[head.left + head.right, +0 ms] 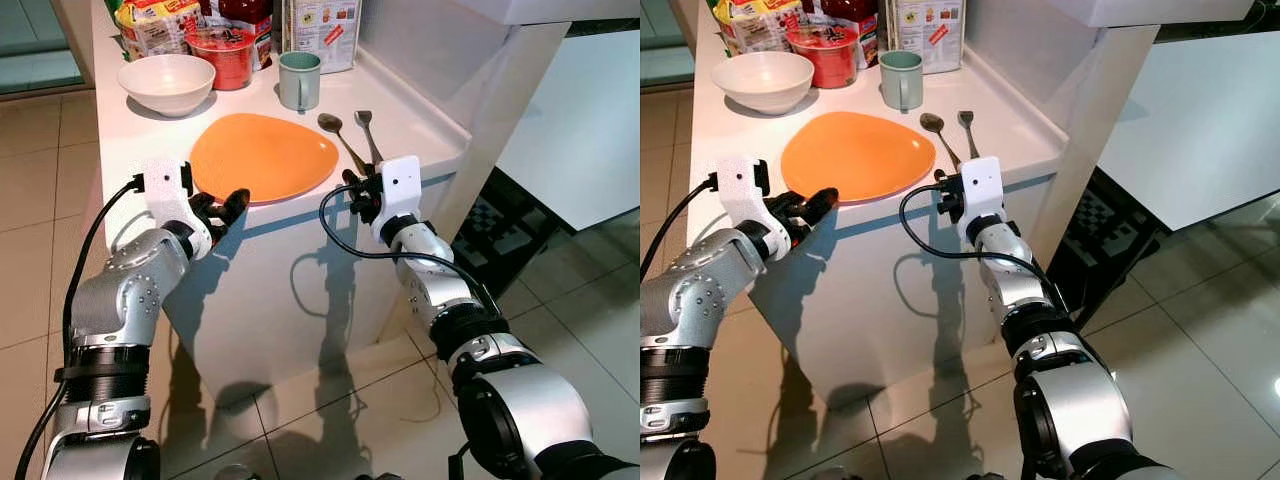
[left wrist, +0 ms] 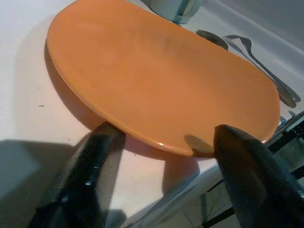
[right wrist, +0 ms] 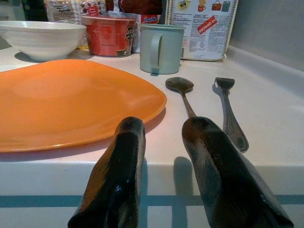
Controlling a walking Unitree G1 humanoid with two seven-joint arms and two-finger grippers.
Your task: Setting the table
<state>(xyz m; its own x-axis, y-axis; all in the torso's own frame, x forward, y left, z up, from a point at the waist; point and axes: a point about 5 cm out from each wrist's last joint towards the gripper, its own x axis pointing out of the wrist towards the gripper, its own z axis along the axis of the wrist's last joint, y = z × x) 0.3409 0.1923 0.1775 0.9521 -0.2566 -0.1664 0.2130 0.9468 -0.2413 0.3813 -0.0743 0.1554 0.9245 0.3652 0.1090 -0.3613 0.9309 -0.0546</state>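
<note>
Left hand point(image 1: 228, 208) open at the orange plate's point(image 1: 262, 155) near rim.

Two silver arms of rounded, jointed metal segments, with small screws dotting the left forearm shell and ribbed black rings at the joints. Each wrist carries a white, boxy camera housing, with a black cable looping from it back along the arm. The left tool point(image 1: 228, 206) and right tool point(image 1: 357, 188) each end in two long, glossy black fingers point(image 3: 118, 175) with rounded tips.
</note>
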